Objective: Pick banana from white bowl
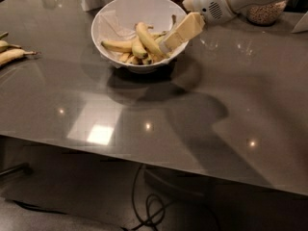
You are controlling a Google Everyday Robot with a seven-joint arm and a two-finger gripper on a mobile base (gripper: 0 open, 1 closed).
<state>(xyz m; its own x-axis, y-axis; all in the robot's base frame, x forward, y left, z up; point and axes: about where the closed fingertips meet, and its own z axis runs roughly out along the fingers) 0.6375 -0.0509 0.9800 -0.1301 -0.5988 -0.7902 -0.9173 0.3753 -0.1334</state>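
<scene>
The white bowl (140,5) sits near the back of the grey worktop (216,114), lined with paper (114,24). The banana (147,38) lies in it, on top of thinner ones. The gripper (167,44) reaches in over the bowl's right rim, its tip just beside the banana. I cannot tell whether the gripper is released or clenched. More bananas (11,55) lie at the left edge.

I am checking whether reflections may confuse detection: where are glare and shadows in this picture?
Camera view: lights reflect as a bright square patch and small spots on the glossy table; a broad dark shadow crosses its middle; the gripper, over the white bowl's right rim, and the banana are evenly lit.
</scene>
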